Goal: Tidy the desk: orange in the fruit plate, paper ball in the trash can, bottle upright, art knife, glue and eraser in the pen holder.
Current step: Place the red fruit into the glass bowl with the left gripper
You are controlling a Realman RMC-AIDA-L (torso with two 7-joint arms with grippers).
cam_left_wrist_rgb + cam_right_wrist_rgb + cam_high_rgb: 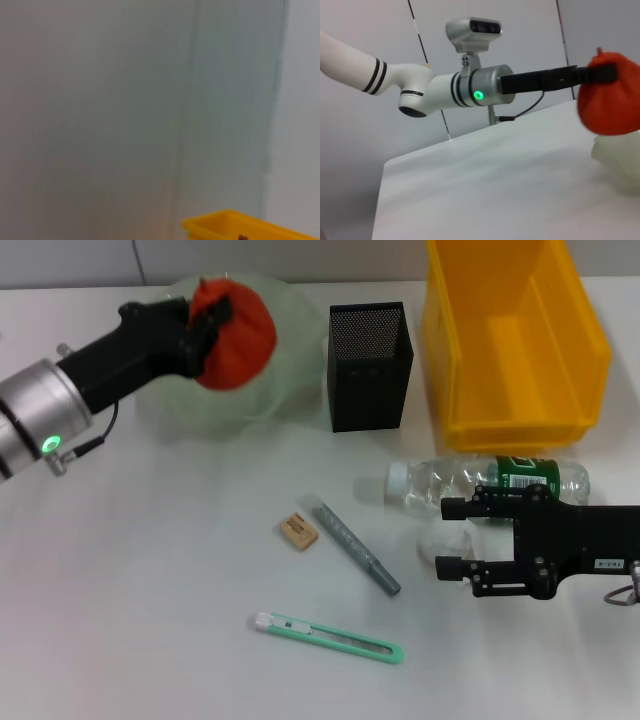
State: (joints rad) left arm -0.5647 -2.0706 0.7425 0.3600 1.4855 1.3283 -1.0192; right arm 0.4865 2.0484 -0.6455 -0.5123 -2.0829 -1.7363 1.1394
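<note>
The left gripper (205, 320) is clamped on the orange (238, 335) and holds it over the pale green fruit plate (290, 315) at the far left of the white surface (150, 590). The right wrist view shows the same grasp from the side: the orange (612, 97) hangs from the black fingers just above the plate's rim (617, 162) (whether it touches the plate cannot be told).

Just right of the plate stands the black mesh pen holder (368, 365), upright. Right of that, at the far right, sits the yellow trash can (515, 340), an open bin; a corner of it (240, 225) also shows in the left wrist view.

The clear bottle (480, 482), with a green label and white cap, lies on its side just near of the bin, cap pointing left. The right gripper (452, 538) hovers at the near right with its fingers spread apart, one finger over the bottle's near edge and the other nearer the camera. Between them lies the whitish paper ball (445, 540), just beside the bottle.

Toward the middle of the surface lies the tan eraser (299, 530), and just right of it the grey glue (356, 548) stick, lying slantwise. Nearer still, apart from both, lies the green art knife (330, 637), pointing left to right.
</note>
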